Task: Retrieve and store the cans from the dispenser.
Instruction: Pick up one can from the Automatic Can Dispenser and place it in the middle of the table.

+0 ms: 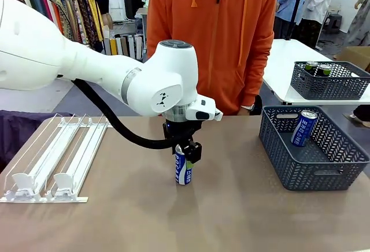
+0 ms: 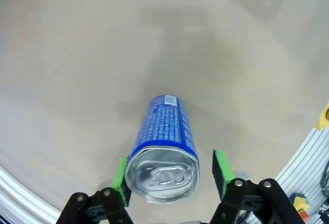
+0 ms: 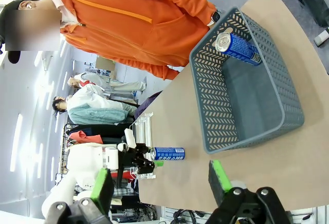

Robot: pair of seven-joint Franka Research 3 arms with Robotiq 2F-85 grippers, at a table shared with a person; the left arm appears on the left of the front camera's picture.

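A blue-and-white can (image 1: 184,172) stands upright on the brown table, near its middle. My left gripper (image 1: 184,154) hangs straight over the can, its fingers down around the top. In the left wrist view the can (image 2: 165,131) sits between the green pads; one pad (image 2: 122,179) lies against it and the other pad (image 2: 221,166) stands a little off, so the left gripper (image 2: 172,175) is open. The dispenser (image 1: 55,159) lies at the table's left with no cans on its rails. My right gripper (image 3: 160,183) is open and holds nothing.
A dark grey basket (image 1: 341,168) on the right holds one blue can (image 1: 303,128) leaning on its wall. A second basket (image 1: 326,87) with dark cans sits on a white table behind. A person in an orange hoodie (image 1: 214,38) stands at the far edge.
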